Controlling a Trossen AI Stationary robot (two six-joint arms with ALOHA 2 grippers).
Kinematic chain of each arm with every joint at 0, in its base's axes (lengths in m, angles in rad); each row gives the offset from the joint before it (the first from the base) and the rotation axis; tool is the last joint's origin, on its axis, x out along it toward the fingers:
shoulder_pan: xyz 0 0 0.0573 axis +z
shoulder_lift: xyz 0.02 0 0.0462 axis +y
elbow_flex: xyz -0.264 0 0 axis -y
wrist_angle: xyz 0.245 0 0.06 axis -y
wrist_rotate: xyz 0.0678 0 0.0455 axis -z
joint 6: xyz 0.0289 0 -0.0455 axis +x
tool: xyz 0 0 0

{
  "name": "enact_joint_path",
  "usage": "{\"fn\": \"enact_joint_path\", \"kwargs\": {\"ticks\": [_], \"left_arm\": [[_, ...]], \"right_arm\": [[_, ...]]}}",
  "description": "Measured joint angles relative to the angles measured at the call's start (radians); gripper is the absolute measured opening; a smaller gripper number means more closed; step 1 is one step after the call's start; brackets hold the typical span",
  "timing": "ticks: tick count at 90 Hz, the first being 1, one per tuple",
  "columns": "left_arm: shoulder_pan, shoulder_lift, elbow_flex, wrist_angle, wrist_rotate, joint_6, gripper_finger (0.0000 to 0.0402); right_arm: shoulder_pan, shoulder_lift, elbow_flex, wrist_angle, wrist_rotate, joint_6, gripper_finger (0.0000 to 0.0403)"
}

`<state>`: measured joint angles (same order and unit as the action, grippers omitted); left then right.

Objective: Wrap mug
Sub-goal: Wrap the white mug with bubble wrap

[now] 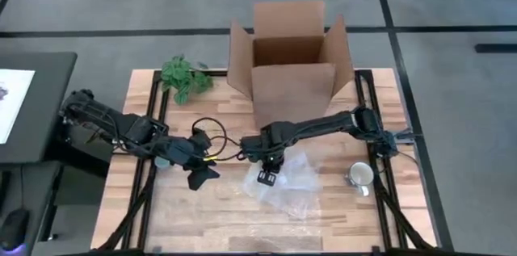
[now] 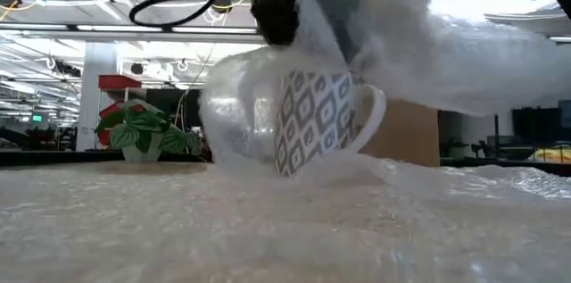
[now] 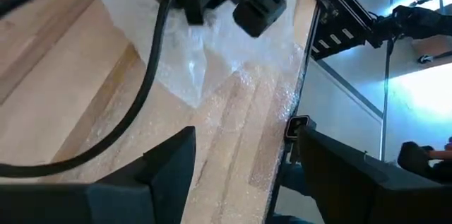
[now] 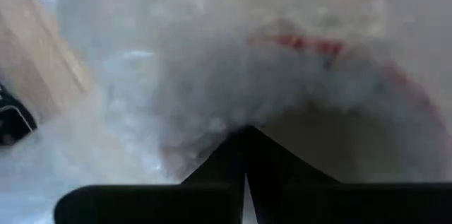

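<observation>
The white ceramic mug with a grey diamond pattern (image 2: 317, 118) stands on the wooden slatted desk (image 1: 194, 207) near its right edge. Left of it lies a clear sheet of bubble wrap (image 1: 295, 183). The right pincer (image 1: 267, 178) is clenched on the sheet's left edge. The left pincer (image 1: 199, 174), released, hovers over the desk's left part.

Clear crinkled plastic bubble wrap (image 1: 292, 182) glints on the matt wooden table (image 1: 202, 207) beside a glossy patterned mug (image 2: 323, 120).
</observation>
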<state>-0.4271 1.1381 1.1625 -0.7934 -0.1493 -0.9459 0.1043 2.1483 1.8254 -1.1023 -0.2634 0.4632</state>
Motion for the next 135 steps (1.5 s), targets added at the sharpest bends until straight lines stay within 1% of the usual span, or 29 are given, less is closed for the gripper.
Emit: {"fn": "enact_joint_path", "kwargs": {"ticks": [9,20,28,36,43,54,70,77,86,102,123,135], "left_arm": [[0.0,0.0,0.0,-0.016,0.0,0.0,0.0226],[0.0,0.0,0.0,-0.03,0.0,0.0,0.0226],[0.0,0.0,0.0,-0.046,0.0,0.0,0.0226],[0.0,0.0,0.0,-0.078,0.0,-0.01,0.0226],[0.0,0.0,0.0,-0.109,0.0,-0.028,0.0226],[0.0,0.0,0.0,-0.138,0.0,-0.052,0.0226],[0.0,-0.01,0.0,-0.136,0.0,-0.063,0.0226],[0.0,-0.011,0.0,-0.137,0.0,-0.063,0.0226],[0.0,-0.02,0.0,-0.135,0.0,-0.063,0.0226],[0.0,-0.027,0.0,-0.136,-0.018,-0.064,0.0226],[0.0,-0.03,0.0,-0.138,-0.039,-0.057,0.0226],[0.0,-0.029,0.0,-0.138,-0.039,-0.057,0.0226]], "right_arm": [[-0.002,-0.001,-0.028,0.061,0.008,0.007,0.0],[-0.008,-0.002,-0.062,0.134,0.078,0.007,0.0],[-0.025,-0.001,-0.066,0.129,0.108,0.007,0.0],[-0.044,-0.001,-0.063,0.122,0.109,0.007,0.0],[-0.058,-0.001,-0.029,0.077,0.109,-0.004,0.0],[-0.07,-0.003,0.07,-0.002,0.112,-0.044,0.0],[-0.079,-0.003,0.233,-0.137,0.109,-0.069,0.0],[-0.075,-0.006,0.277,-0.175,0.089,-0.069,0.0],[-0.068,-0.006,0.283,-0.174,0.034,-0.073,0.0],[-0.044,0.054,0.281,-0.171,0.023,-0.104,0.0],[-0.053,0.163,0.28,-0.166,0.026,-0.148,0.0],[-0.063,0.188,0.28,-0.141,0.057,-0.164,0.0]]}}
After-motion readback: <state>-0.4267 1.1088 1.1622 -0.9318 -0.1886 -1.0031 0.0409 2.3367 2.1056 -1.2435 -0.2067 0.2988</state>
